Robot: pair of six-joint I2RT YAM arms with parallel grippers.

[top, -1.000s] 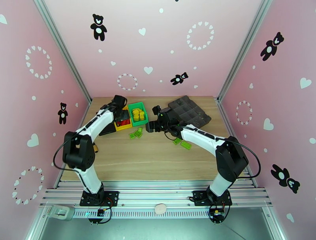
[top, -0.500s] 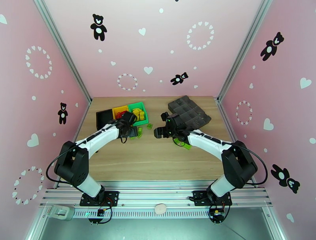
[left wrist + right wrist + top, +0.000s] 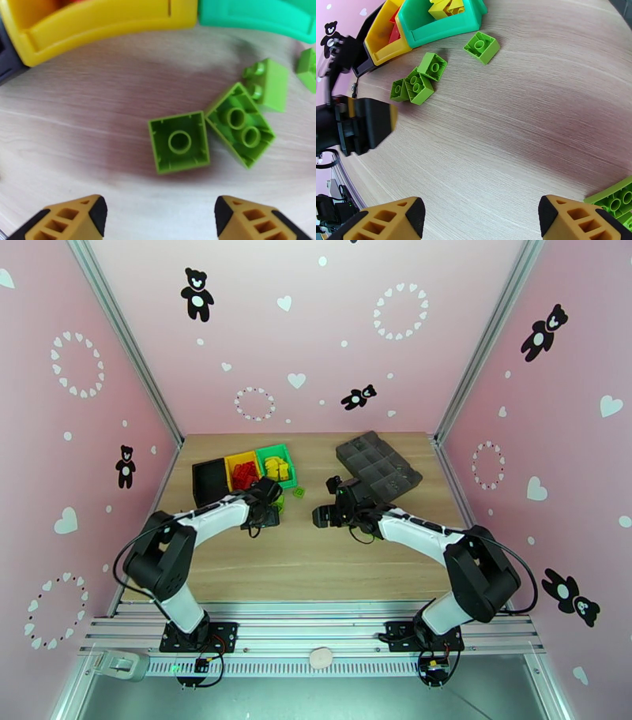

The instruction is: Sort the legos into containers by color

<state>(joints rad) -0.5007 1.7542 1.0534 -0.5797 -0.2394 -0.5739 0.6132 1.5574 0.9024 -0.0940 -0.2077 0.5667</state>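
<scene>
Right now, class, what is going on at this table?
Two robot arms are sorting Lego bricks by colour. The left arm, jaws open, hovers over an upturned green brick near the yellow bin. The right arm, jaws open, holds nothing. Red bricks lie in the yellow bin, yellow bricks in the green bin.

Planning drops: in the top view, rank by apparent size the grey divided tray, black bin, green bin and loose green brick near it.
1. Grey divided tray, clearly largest.
2. Black bin and green bin: about alike, so unranked.
3. Loose green brick, smallest.
</scene>
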